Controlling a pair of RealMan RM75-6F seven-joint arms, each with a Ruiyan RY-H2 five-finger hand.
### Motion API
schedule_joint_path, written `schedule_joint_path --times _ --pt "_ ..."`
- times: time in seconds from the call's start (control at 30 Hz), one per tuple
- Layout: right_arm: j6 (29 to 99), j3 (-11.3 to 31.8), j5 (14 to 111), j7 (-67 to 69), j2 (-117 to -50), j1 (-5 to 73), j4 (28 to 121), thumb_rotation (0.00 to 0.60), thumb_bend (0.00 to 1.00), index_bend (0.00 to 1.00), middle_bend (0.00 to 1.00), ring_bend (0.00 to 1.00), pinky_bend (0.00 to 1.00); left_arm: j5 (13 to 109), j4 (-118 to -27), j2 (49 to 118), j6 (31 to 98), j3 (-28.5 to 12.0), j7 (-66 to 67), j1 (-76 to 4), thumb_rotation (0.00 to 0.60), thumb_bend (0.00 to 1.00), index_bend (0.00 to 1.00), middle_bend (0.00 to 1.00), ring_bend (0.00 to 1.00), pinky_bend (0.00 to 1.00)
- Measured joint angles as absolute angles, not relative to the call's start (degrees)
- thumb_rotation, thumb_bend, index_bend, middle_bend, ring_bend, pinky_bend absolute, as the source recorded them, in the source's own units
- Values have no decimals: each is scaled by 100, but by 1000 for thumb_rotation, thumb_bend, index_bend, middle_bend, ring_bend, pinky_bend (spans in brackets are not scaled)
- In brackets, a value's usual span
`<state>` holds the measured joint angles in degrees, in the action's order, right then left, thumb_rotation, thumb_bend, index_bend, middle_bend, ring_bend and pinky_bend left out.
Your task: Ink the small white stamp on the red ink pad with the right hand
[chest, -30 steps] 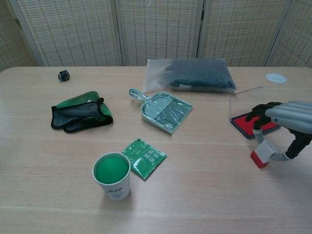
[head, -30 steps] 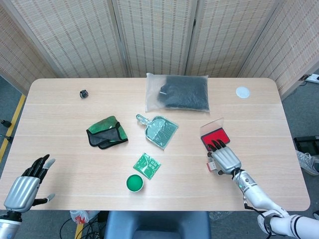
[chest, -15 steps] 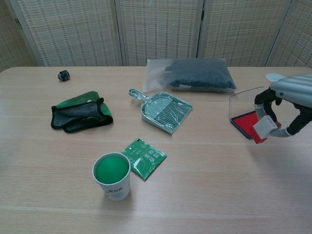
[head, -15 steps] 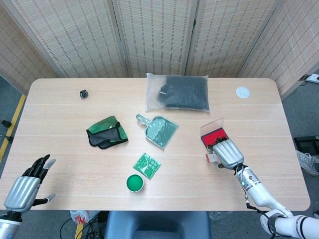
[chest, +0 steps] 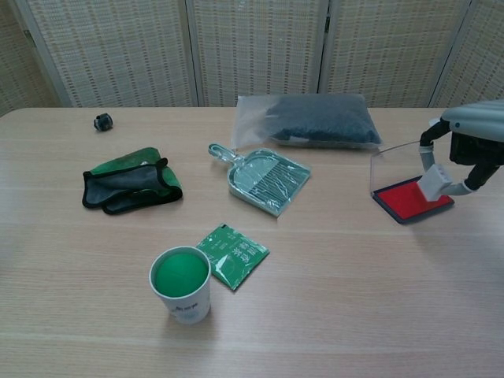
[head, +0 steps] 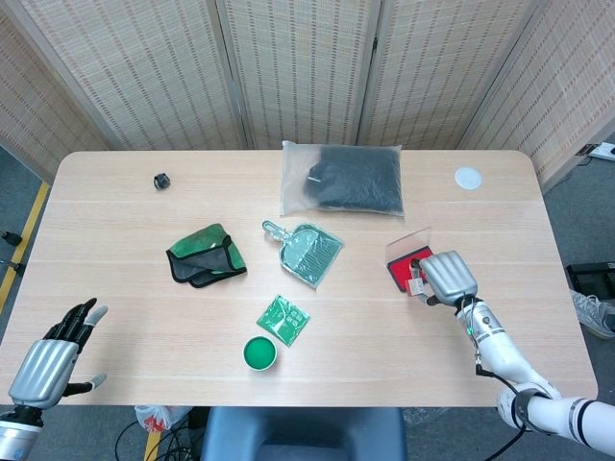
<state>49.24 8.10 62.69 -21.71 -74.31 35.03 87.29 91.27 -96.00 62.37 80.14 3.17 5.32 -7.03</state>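
Stamp [chest: 434, 183] pinched in the right hand [chest: 472, 140], over the red ink pad [chest: 411, 200].
Its fingers [chest: 431, 143] close on the stamp; left hand [head: 48, 360] lies spread, holding nothing.

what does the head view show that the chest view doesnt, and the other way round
Only the head view shows the left hand, open over the table's near-left corner, and the floor around the table.

Only the chest view shows the small white stamp from the side, held over the far right edge of the red ink pad, whose clear lid stands upright behind it.

Both show the right hand holding the stamp, the green cup, the green packet, the dustpan and the dark bag.
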Motion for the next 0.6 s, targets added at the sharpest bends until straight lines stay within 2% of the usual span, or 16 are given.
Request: schedule_joint_path --times 0.33,0.6 --pt "4432 980 4766 -2552 -7587 4049 8155 600 347 903 1000 883 854 9202 -9601 6196 8024 345 414 -711 600 70 77 0 22 269" --pt "4160 930 4170 -2680 -7929 4383 7534 600 349 903 1000 883 854 9218 -9583 6195 7975 353 387 -743 600 70 77 0 22 269"
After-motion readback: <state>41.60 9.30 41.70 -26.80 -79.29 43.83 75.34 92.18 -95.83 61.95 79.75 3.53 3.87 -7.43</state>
